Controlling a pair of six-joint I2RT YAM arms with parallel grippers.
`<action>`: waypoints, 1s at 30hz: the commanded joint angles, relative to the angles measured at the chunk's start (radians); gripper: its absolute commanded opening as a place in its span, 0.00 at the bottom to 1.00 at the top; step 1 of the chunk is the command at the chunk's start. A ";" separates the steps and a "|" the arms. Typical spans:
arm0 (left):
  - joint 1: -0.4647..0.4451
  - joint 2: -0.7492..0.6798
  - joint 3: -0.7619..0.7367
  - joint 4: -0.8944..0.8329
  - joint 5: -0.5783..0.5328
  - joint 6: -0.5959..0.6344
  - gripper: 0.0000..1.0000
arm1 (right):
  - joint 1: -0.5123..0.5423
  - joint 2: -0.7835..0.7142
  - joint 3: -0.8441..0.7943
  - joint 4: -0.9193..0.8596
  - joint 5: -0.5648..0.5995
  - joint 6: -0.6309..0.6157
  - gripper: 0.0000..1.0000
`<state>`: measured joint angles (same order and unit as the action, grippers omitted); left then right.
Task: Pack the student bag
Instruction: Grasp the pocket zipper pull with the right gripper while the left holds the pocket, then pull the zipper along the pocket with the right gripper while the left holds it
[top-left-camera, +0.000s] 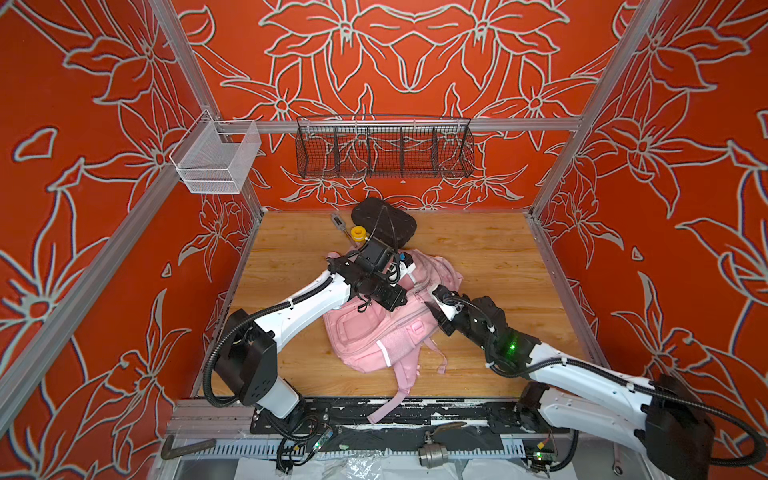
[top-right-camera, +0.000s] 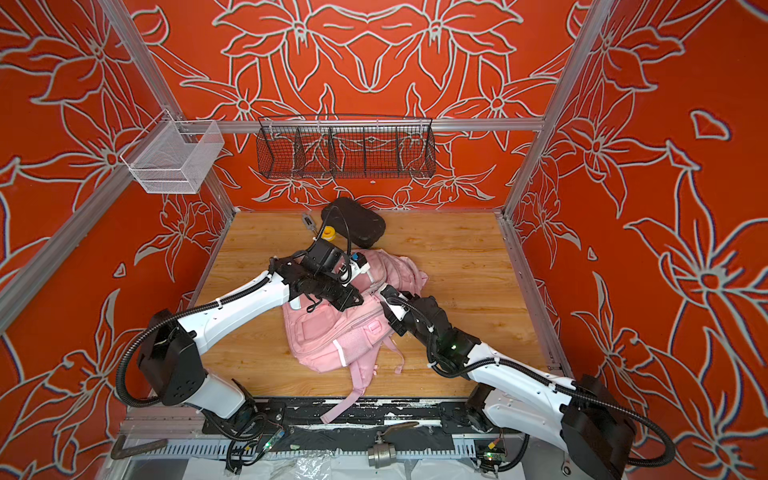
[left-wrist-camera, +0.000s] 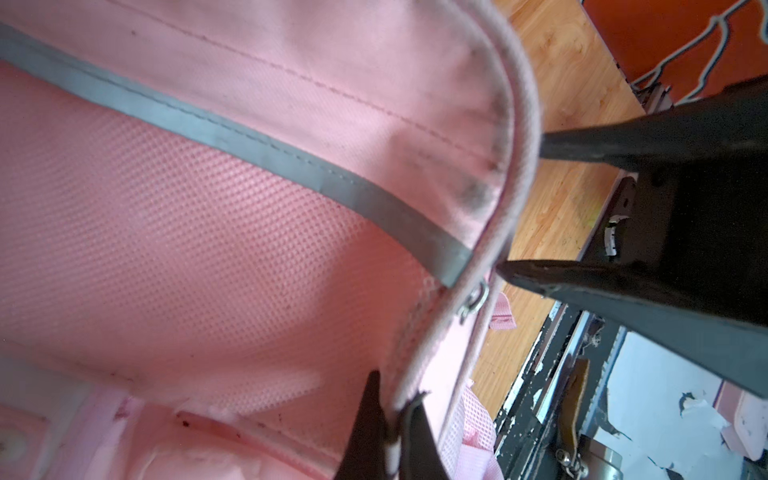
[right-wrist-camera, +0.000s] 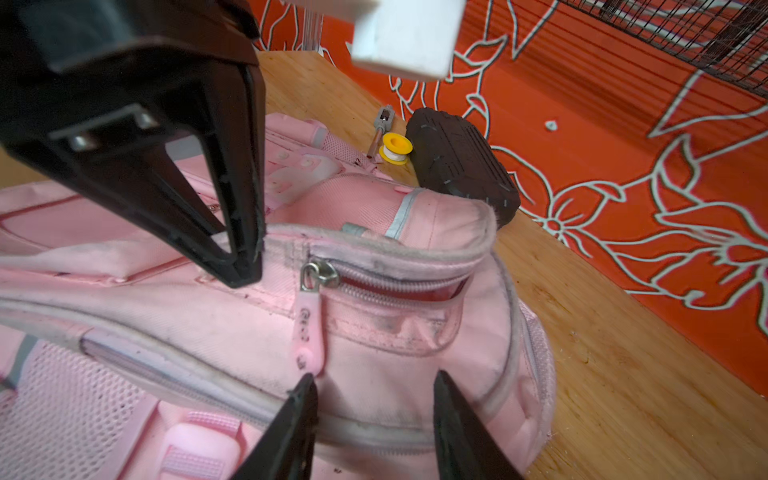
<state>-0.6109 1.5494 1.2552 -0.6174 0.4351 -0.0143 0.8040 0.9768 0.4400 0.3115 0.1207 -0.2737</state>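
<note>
The student bag (top-left-camera: 374, 332) lies slumped in the middle of the wooden table (top-left-camera: 478, 257). Its front pockets face up, and one pink shoulder strap (top-left-camera: 401, 386) trails over the near edge onto the black rail.

The left tool (top-left-camera: 395, 304) reaches across the top of the bag from the left. Its jaws are pressed together on the bag's piped rim (right-wrist-camera: 374, 245), pinching the fabric edge. In the left wrist view the rim runs between the two fingertips, with pink mesh lining and a grey reflective strip (left-wrist-camera: 249, 145) filling most of the picture.

The right tool (right-wrist-camera: 374, 376) comes in from the right and sits low over the bag's upper front. Its jaws stand apart and hold nothing. In the right wrist view the pink zip pull (right-wrist-camera: 309, 316) hangs just beside one fingertip, whether touching it cannot be told. The small pocket (right-wrist-camera: 399, 286) above it has its zip partly drawn back, with red showing inside. The two tools are near each other on the same upper part of the bag, the left one just to the left of the right.

Just beyond the bag, toward the back wall, lie a black case (top-left-camera: 384, 224) and a yellow spool (top-left-camera: 357, 233) beside it.
</note>
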 joint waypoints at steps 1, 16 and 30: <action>-0.008 -0.021 0.061 0.061 0.106 -0.124 0.00 | 0.004 -0.037 -0.012 0.032 0.004 -0.152 0.44; -0.039 0.108 0.194 0.048 0.139 -0.321 0.00 | 0.030 0.015 0.023 0.029 0.097 -0.205 0.37; -0.045 0.138 0.228 0.027 0.168 -0.328 0.00 | 0.027 0.128 0.064 0.026 0.149 -0.178 0.20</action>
<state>-0.6426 1.6966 1.4254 -0.6243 0.4854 -0.3119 0.8314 1.0786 0.4763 0.3550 0.2329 -0.4461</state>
